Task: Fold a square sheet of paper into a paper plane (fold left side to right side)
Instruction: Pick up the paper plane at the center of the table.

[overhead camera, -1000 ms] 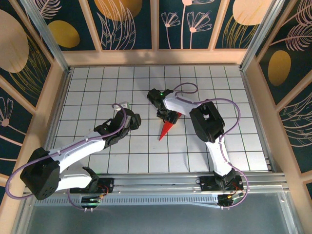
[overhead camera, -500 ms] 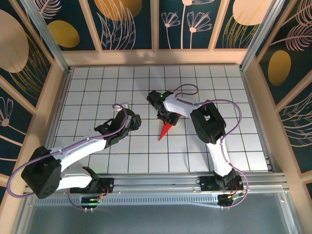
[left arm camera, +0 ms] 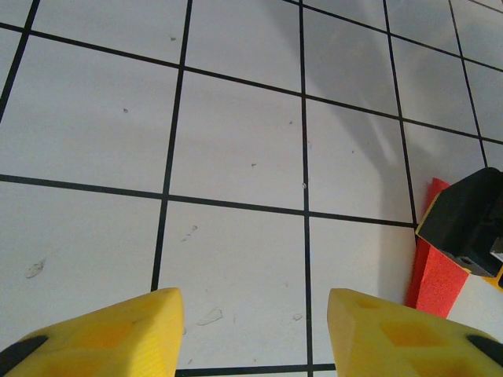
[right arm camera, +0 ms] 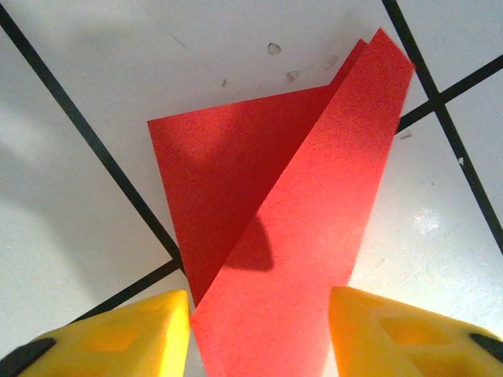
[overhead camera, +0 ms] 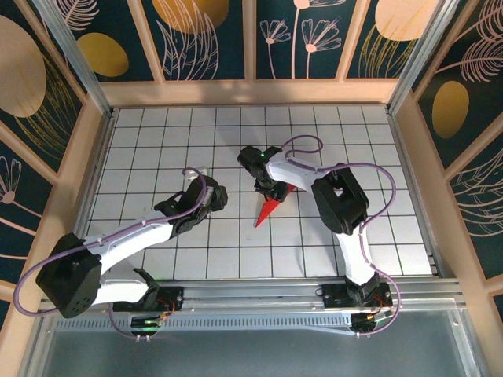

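On the tiled table, left gripper gapes empty; right gripper straddles paper plane, grip unclear.

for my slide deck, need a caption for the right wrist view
Folded red paper plane on the white grid table, framed between the right arm's yellow jaws.

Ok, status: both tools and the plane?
Left tool open over bare table. Right tool open, straddling the paper plane at its wide end. Nothing in the way.
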Robot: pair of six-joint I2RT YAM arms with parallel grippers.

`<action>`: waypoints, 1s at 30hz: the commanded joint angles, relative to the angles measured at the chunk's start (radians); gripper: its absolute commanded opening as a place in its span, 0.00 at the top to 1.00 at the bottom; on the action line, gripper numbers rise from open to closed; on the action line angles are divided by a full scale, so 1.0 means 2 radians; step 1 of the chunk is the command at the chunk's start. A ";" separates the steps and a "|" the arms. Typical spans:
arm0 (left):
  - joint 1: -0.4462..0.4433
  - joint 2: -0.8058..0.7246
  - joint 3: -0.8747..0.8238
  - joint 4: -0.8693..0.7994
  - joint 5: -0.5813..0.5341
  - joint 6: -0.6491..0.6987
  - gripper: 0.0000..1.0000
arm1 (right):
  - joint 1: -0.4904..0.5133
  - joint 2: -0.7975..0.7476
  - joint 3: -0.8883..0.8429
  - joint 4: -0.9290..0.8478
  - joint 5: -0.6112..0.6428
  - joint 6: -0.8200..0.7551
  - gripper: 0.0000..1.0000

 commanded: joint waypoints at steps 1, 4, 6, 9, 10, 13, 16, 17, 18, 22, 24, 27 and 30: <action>0.001 0.006 0.007 -0.009 -0.006 0.009 0.48 | 0.006 -0.022 -0.007 -0.020 0.023 0.014 0.54; 0.002 0.009 0.008 -0.009 -0.004 0.008 0.48 | 0.006 -0.024 -0.010 -0.020 0.022 0.015 0.59; 0.001 0.010 0.008 -0.009 -0.004 0.009 0.48 | 0.006 -0.027 -0.013 -0.017 0.021 0.015 0.62; 0.001 0.013 0.010 -0.011 -0.004 0.010 0.48 | 0.006 -0.028 -0.018 -0.014 0.018 0.016 0.69; 0.001 0.014 0.010 -0.011 -0.004 0.010 0.48 | 0.006 -0.029 -0.019 -0.014 0.017 0.017 0.69; 0.001 0.014 0.010 -0.012 -0.004 0.010 0.48 | 0.006 -0.032 -0.019 -0.015 0.017 0.018 0.74; 0.001 0.014 0.012 -0.013 -0.006 0.011 0.48 | 0.006 -0.038 -0.019 -0.016 0.017 0.018 0.82; 0.001 0.013 0.012 -0.013 -0.006 0.010 0.48 | 0.006 -0.040 -0.019 -0.016 0.016 0.018 0.86; 0.001 0.013 0.011 -0.013 -0.006 0.010 0.48 | 0.006 -0.042 -0.019 -0.016 0.015 0.019 0.89; 0.001 0.006 0.012 -0.015 -0.011 0.010 0.47 | 0.008 -0.057 -0.019 -0.018 0.012 0.018 1.00; 0.004 -0.002 0.009 -0.013 -0.008 0.006 0.43 | 0.009 -0.068 -0.019 -0.021 0.016 0.017 1.00; 0.014 -0.022 0.001 -0.005 0.013 0.000 0.40 | 0.010 -0.099 -0.024 -0.010 0.023 0.000 1.00; 0.035 -0.050 -0.010 0.009 0.047 -0.008 0.37 | 0.011 -0.147 -0.046 0.026 0.038 -0.032 1.00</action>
